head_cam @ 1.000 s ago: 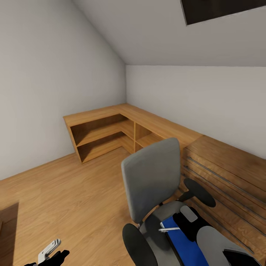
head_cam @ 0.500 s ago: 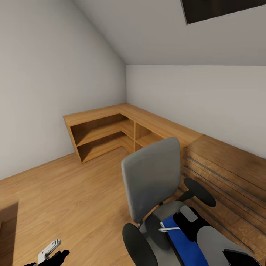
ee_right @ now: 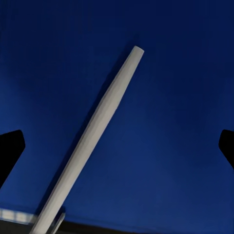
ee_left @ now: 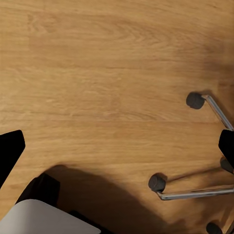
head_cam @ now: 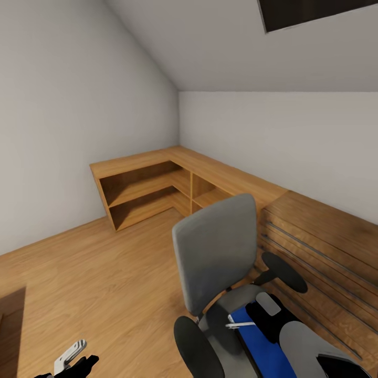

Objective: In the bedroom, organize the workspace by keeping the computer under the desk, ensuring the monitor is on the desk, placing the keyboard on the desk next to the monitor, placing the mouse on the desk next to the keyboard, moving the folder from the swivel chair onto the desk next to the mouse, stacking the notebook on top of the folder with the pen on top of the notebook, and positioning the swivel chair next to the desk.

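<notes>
The grey swivel chair (head_cam: 215,257) with black armrests stands at the lower right of the head view. On its seat lies a flat blue item (head_cam: 260,349), folder or notebook I cannot tell, with a white pen (head_cam: 239,326) on top. My right gripper (head_cam: 261,317) hovers just over it. In the right wrist view this gripper (ee_right: 117,151) is open, the pen (ee_right: 92,141) running slantwise across the blue cover (ee_right: 170,97) between the fingers. My left gripper (head_cam: 73,361) hangs low beside the chair, open (ee_left: 117,146) above bare floor. Desk, monitor, keyboard, mouse and computer are out of view.
A low L-shaped wooden shelf unit (head_cam: 157,181) fills the far corner under the sloped ceiling. A wooden slatted cabinet (head_cam: 325,247) stands close behind the chair on the right. The chair's metal legs and casters (ee_left: 195,100) spread over the wood floor (head_cam: 94,273).
</notes>
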Tool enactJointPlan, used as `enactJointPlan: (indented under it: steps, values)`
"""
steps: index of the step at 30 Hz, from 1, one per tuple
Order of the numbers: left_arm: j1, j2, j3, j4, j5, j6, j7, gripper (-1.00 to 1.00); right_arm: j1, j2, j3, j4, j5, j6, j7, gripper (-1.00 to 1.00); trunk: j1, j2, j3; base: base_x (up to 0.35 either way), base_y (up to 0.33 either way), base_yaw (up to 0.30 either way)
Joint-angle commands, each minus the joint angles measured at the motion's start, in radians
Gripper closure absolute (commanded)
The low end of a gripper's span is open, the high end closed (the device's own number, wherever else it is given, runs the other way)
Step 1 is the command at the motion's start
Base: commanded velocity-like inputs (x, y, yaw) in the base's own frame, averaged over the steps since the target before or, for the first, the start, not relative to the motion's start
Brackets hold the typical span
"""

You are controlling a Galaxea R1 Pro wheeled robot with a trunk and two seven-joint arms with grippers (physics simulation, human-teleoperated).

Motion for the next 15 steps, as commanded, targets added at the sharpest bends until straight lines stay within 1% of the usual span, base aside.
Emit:
enactJointPlan:
  steps: [1, 14, 15]
  values:
    - [-0.001, 0.000, 0.003, -0.001, 0.004, 0.006, -0.002, -1.00, 0.000, 0.000, -0.004, -0.003, 0.000, 0.005, -0.005, -1.00, 0.000, -0.001, -0.001, 0.000, 0.000, 0.000]
    - [-0.001, 0.000, 0.003, -0.001, 0.004, 0.006, -0.002, -1.00, 0.000, -0.001, -0.004, 0.000, 0.000, 0.005, -0.005, -1.00, 0.000, -0.001, -0.001, 0.000, 0.000, 0.000]
    - [-0.001, 0.000, 0.003, -0.001, 0.004, 0.006, -0.002, -1.00, 0.000, -0.001, -0.004, 0.004, 0.000, 0.005, -0.005, -1.00, 0.004, -0.008, -0.004, 0.000, 0.000, 0.000]
